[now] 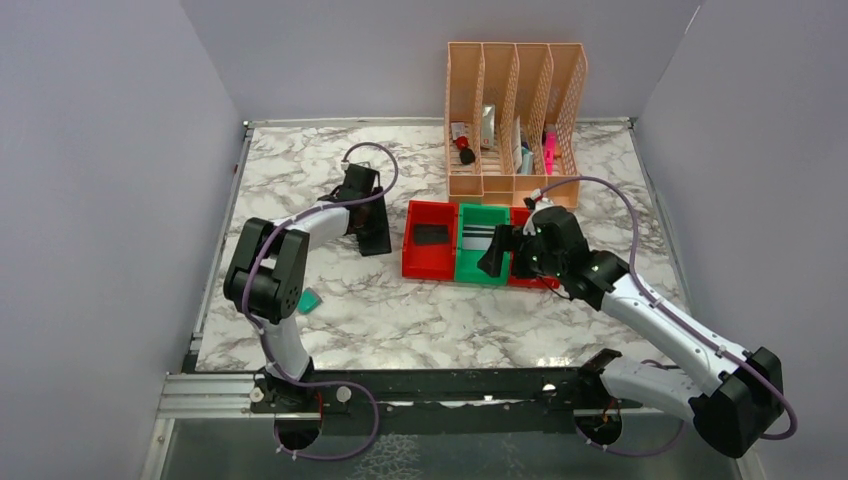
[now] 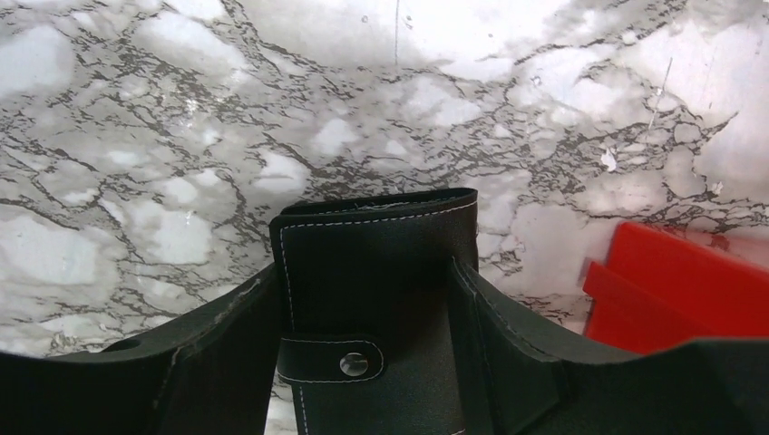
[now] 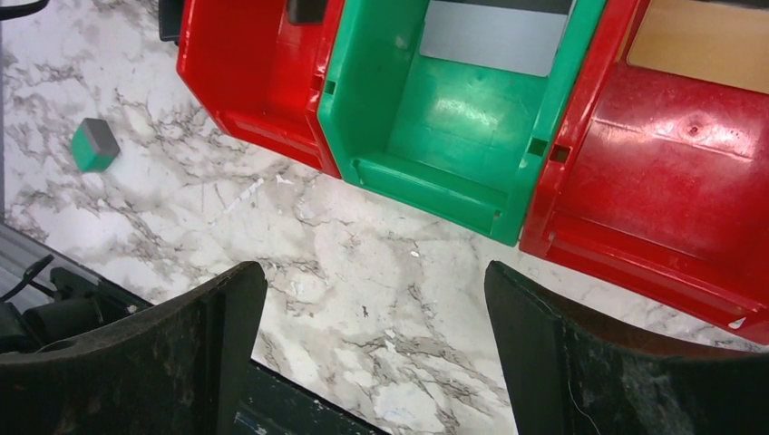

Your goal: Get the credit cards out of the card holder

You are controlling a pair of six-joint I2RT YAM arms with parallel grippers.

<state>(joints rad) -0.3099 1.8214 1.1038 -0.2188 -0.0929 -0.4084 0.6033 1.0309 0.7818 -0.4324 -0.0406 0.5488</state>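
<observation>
Left tool (image 2: 361,281) straddles the small black stitched bifold card holder (image 2: 381,245), strap snapped shut, on the white marbled worktop (image 2: 181,136), fingers at both edges though a firm clamp cannot be told, while the right tool (image 3: 372,281) gapes empty; seemingly the grasping step, next needing a secure pinch before unsnapping.

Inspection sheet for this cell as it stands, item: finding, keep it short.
Surface: marble-pattern table, no spill seen.
Job's things: card holder closed, strap snapped; dark card, grey card, tan card lie one per bin.
Clutter: left red bin, green bin, right red bin in a row; teal block; peach file rack holding small items.
Grippers: left gripper straddles the card holder, contact unclear; right gripper open, empty, by the bins.
Cables: purple cables loop above the table, no snag seen.
Surroundings: grey walls on three sides; metal rail at the near edge.
</observation>
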